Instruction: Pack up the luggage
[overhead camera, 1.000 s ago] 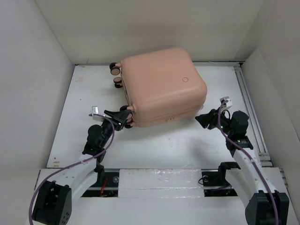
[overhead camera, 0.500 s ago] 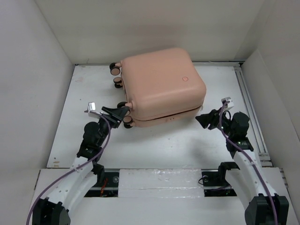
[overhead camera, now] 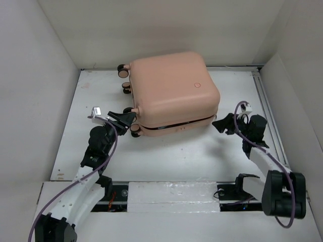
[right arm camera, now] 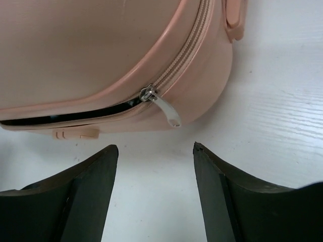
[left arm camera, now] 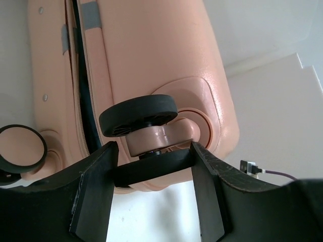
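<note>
The right pincer (right arm camera: 156,151) has come down closer to the corner and spread wider, holding nothing; the left pincer (left arm camera: 154,148) pinches a caster wheel (left arm camera: 139,116). The luggage (overhead camera: 174,88) lies flat toward the table's (overhead camera: 176,156) far side, long axis left-right, wheels pointing left

White tabletop (overhead camera: 176,156), walled on the far, left and right edges. Lying directly on it: the luggage (overhead camera: 171,93), flat on its broad side, nearer the far edge than the near one. Its caster wheels (overhead camera: 122,71) face the left edge, and its part-open zip seam (right arm camera: 60,118) faces the near edge.
</note>
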### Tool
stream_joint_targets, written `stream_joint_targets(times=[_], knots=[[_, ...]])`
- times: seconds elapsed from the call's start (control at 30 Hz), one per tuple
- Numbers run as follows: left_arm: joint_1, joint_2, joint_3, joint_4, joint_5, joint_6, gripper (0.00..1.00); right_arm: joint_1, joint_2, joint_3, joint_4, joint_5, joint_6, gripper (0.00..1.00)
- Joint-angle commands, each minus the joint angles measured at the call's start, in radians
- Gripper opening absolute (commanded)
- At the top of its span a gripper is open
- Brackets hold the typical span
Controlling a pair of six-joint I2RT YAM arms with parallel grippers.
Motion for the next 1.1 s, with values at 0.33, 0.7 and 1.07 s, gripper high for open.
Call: stream_joint_targets(times=[0.33,0.7,1.07], knots=[[0.043,0.022,0.044,0.205,-0.019,0.014,0.0,-0.026,0.269,0.088,0.477,-0.234,0.004,0.64],[0.043,0.043,0.044,0.224,0.013,0.014,0.0,-0.017,0.368,0.055,0.611,-0.274,0.096,0.51],[0.043,0.061,0.044,0.246,0.033,0.005,0.0,-0.017,0.369,0.035,0.609,-0.272,0.116,0.38]])
